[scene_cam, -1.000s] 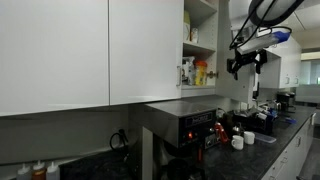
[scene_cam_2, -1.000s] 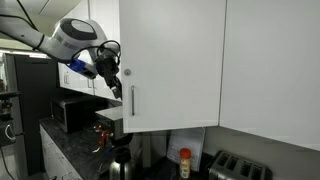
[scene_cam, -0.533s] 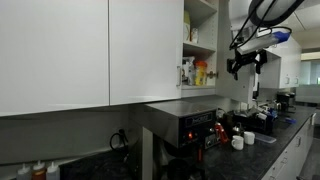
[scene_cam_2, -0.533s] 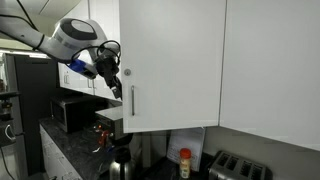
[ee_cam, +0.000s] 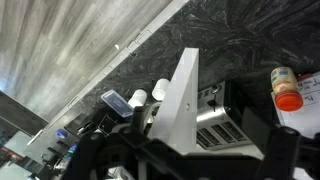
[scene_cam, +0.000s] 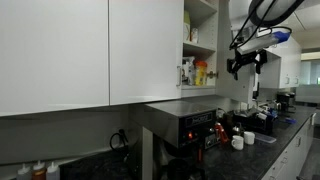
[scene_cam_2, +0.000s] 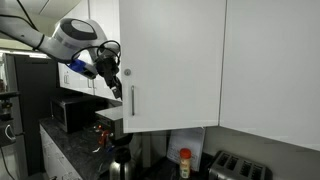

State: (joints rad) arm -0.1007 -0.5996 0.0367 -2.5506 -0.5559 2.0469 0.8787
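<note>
Exterior view: door handle beside jaws

Flat white wall cabinets across the upper left and centre in one exterior view, the upper centre and right in the other, smooth and evenly lit. Right of centre, an open shelf compartment with small bottles inside. Below, a dark speckled countertop along the lower right, with a black appliance showing red lights at lower centre. At middle left of an exterior view, a black microwave; at lower right, a silver toaster. Soft, diffuse indoor light throughout.
</note>
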